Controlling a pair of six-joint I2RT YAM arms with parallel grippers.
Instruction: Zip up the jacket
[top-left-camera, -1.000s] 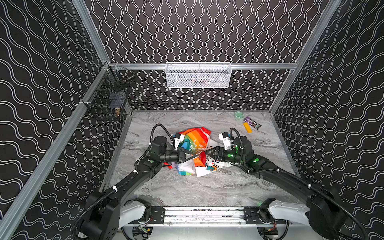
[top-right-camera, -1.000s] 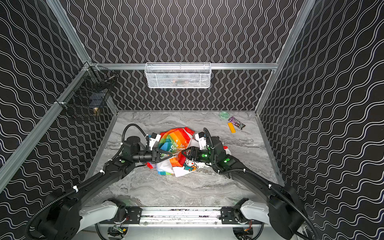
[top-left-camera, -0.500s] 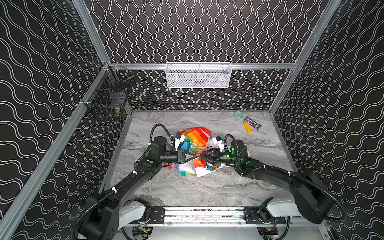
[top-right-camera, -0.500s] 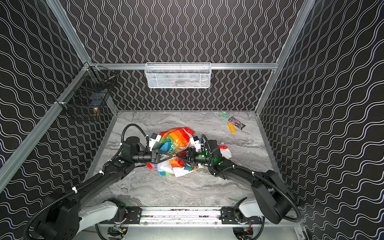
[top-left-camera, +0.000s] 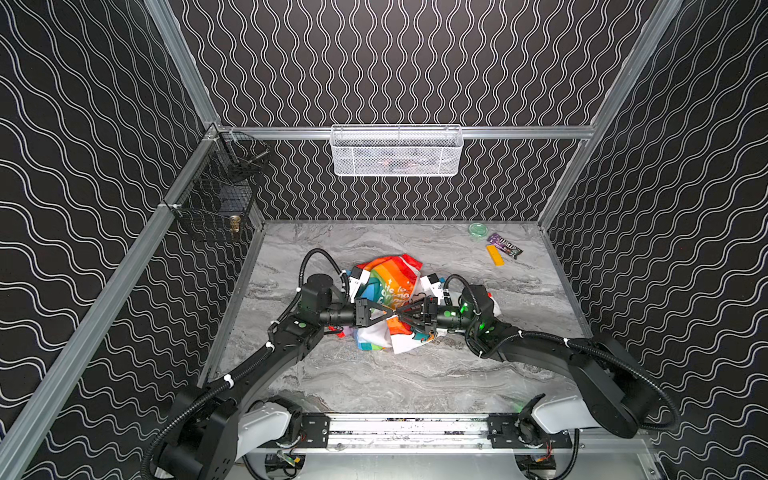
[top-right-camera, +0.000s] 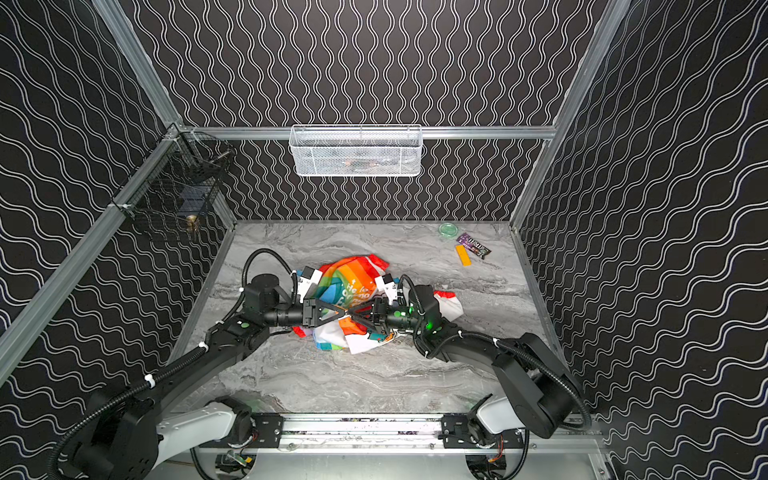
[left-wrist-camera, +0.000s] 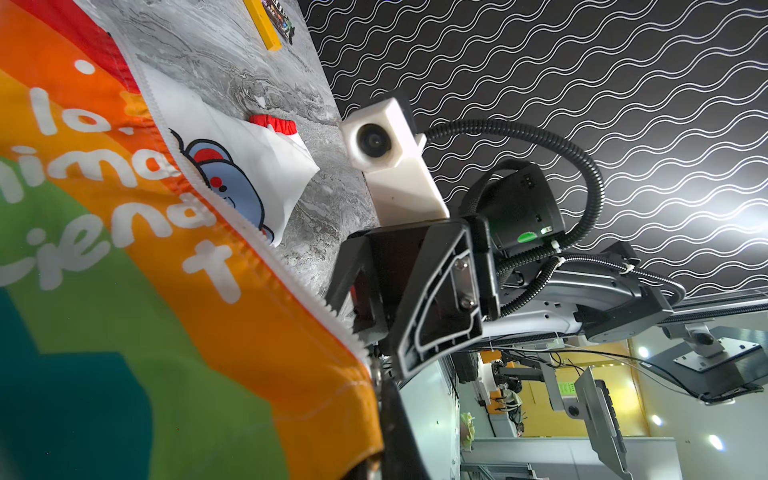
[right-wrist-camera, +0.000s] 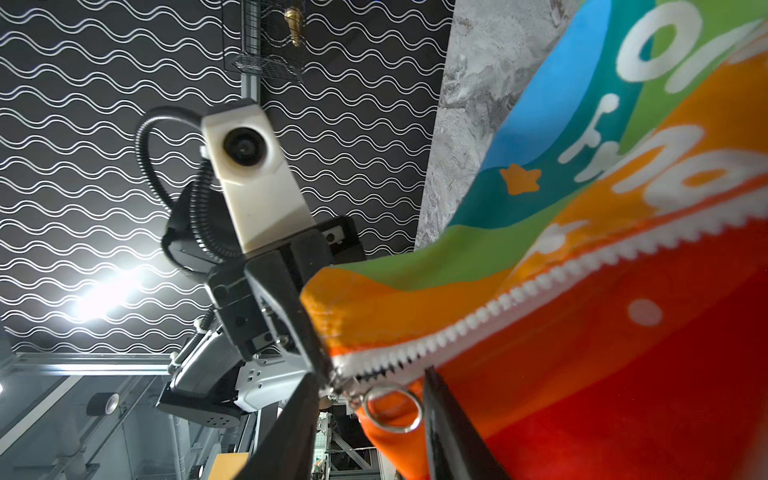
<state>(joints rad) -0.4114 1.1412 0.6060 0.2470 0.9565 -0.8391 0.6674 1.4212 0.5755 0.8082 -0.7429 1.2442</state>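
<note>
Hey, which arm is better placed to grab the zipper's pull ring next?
Right: the right tool has its jaws apart on either side of the pull ring, while the left tool is shut on the jacket at the hem.

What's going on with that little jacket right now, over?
Copy. The left gripper shut on the jacket hem; right gripper open, astride the zipper pull. Zip undone, jacket bunched on the table. Nothing in the way.
</note>
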